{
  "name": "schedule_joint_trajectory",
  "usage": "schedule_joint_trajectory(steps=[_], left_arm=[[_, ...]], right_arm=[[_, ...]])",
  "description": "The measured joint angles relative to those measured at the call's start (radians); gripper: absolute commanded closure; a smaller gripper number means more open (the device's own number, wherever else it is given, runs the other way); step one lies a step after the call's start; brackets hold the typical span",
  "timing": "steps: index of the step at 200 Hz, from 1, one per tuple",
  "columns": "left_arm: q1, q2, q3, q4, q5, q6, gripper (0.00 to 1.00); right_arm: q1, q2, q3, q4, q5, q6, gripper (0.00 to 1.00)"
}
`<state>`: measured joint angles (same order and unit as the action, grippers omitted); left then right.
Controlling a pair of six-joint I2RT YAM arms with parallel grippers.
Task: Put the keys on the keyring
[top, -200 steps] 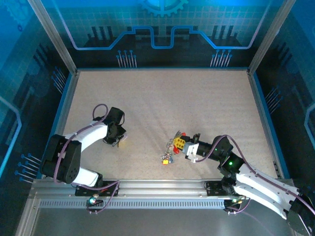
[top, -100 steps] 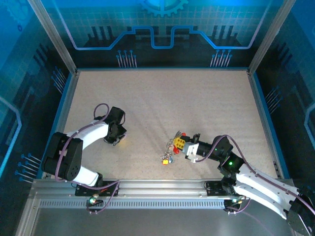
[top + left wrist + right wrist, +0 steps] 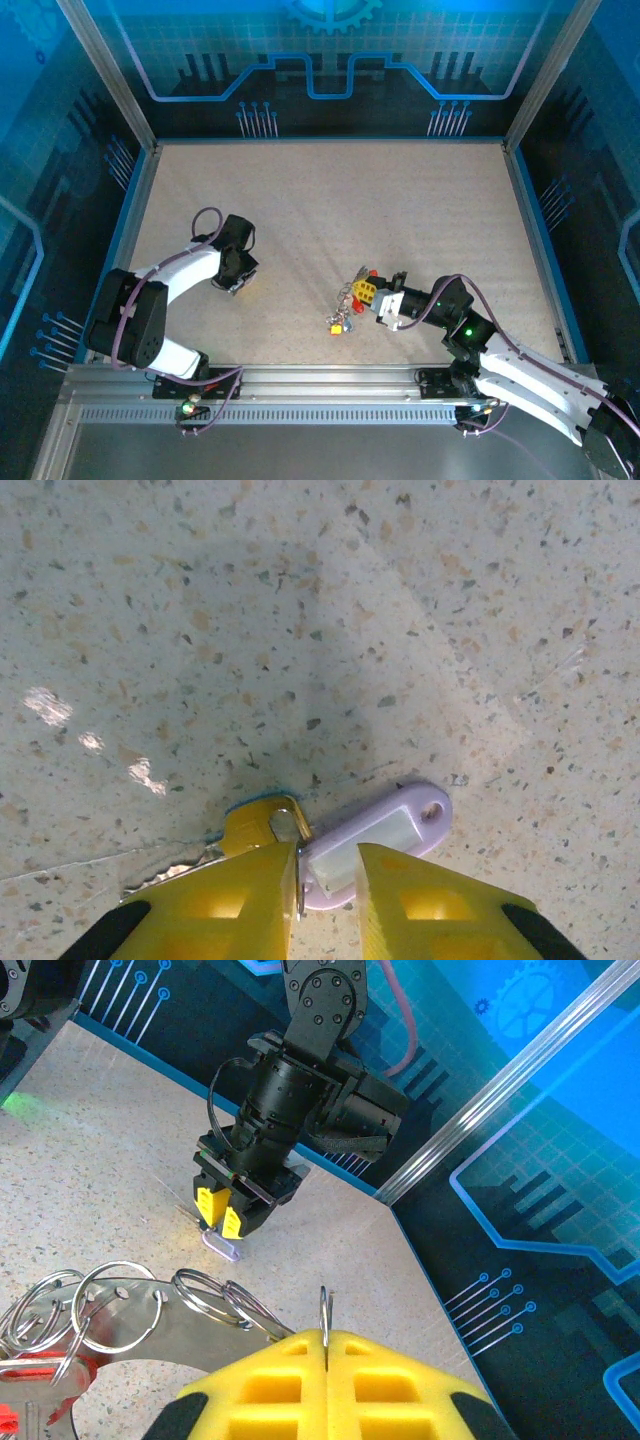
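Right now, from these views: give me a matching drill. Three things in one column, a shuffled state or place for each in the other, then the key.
Things:
1. pale purple key tag
2. right gripper
3. keyring

States:
A. flat grey metal, small rings strung along its rim
B. lying on the table between the fingers of the left gripper
C. fingers pressed together on a thin wire loop

Pairs: 1-B, 2-C, 3-A
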<state>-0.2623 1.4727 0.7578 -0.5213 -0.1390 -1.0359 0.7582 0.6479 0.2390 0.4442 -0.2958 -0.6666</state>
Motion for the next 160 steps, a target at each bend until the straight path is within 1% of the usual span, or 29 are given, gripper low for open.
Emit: schedule_joint_trajectory(steps=[160], left_arm=[[-0.028, 0.001, 0.0, -0.006, -0.004, -0.009, 0.81]], right_arm=[[0.0, 0.0, 0.0, 0.0, 0.0, 0.0, 1.0]])
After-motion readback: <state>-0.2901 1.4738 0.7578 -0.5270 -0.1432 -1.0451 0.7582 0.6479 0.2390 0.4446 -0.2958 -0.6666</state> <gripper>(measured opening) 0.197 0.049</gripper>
